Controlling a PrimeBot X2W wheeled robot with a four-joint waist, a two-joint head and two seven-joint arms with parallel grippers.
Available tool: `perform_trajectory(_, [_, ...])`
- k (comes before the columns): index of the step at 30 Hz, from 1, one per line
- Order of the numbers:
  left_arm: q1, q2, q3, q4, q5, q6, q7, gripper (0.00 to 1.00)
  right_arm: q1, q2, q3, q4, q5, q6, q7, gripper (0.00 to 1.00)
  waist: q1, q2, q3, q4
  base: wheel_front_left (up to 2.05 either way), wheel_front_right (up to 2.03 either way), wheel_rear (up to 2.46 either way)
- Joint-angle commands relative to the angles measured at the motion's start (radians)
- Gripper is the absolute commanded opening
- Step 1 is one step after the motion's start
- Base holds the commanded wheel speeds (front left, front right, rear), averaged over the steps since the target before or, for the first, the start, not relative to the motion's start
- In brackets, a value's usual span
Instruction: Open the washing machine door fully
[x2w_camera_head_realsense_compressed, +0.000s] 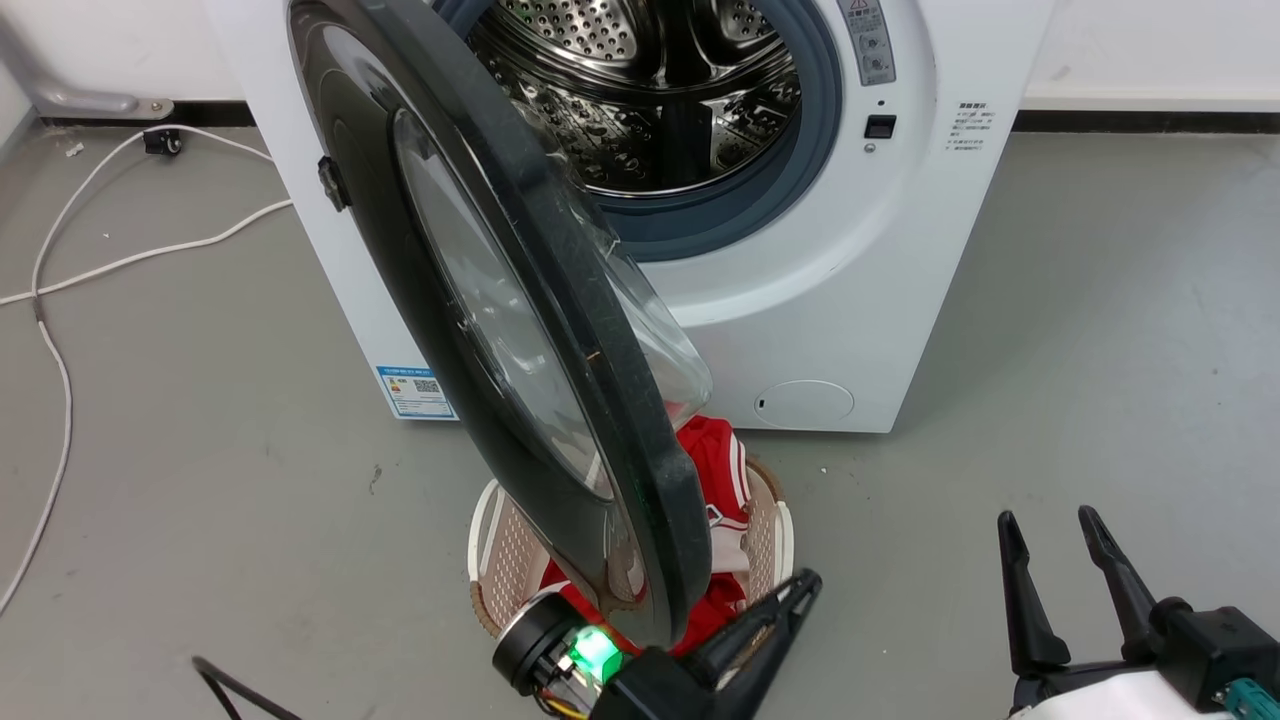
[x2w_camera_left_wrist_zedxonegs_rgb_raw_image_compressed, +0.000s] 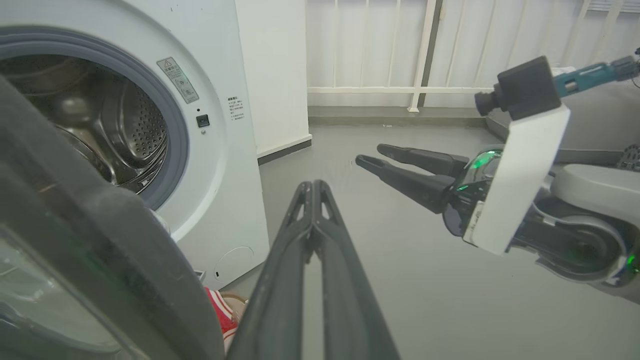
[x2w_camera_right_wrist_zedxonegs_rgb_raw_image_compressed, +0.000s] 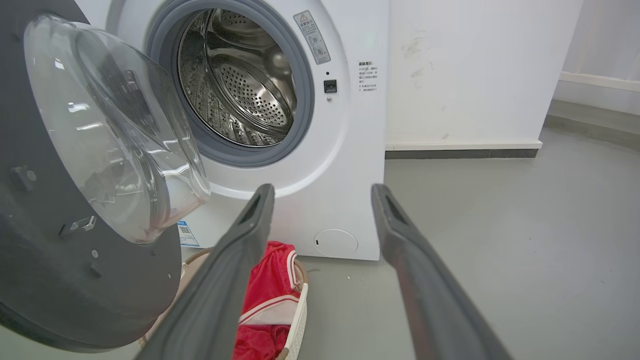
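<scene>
Washing machine door (x2w_camera_head_realsense_compressed: 520, 330) half open; left fingers (x2w_camera_head_realsense_compressed: 775, 620) pressed together beside rim; right fingers (x2w_camera_head_realsense_compressed: 1022, 590) spread over floor (x2w_camera_head_realsense_compressed: 1100, 380).

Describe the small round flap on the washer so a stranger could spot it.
Start at the white washing machine. Go below its open drum to the front panel's bottom edge. The flap is a small flush white circle there, unlike the large black glass-centred door swung open.

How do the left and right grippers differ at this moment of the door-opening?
The left gripper has its fingers pressed shut; the right gripper is open. The left sits close by the lower rim of the washing machine door; the right hangs off to the side over the floor. Both have long dark fingers and hold nothing.
</scene>
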Motion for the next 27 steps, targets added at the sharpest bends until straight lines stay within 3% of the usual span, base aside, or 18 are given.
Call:
perform_trajectory(1, [-0.019, -0.013, 0.014, 0.022, -0.002, 0.014, -0.018, 0.00, -0.020, 0.003, 0.004, -0.005, -0.003, -0.001, 0.001, 1.00, 0.0000, 0.0000, 0.005, -0.002, 0.00, 0.00, 0.00])
perform_trajectory(12, [-0.128, -0.073, 0.072, 0.183, -0.031, 0.096, -0.116, 0.00, -0.017, 0.003, 0.011, -0.003, -0.002, -0.001, 0.007, 1.00, 0.0000, 0.0000, 0.016, -0.023, 0.00, 0.00, 0.00])
perform_trajectory(27, [-0.160, -0.069, 0.126, 0.337, -0.092, 0.186, -0.138, 0.00, -0.007, 0.003, 0.015, 0.000, 0.015, -0.001, 0.011, 1.00, 0.0000, 0.0000, 0.013, -0.037, 0.00, 0.00, 0.00])
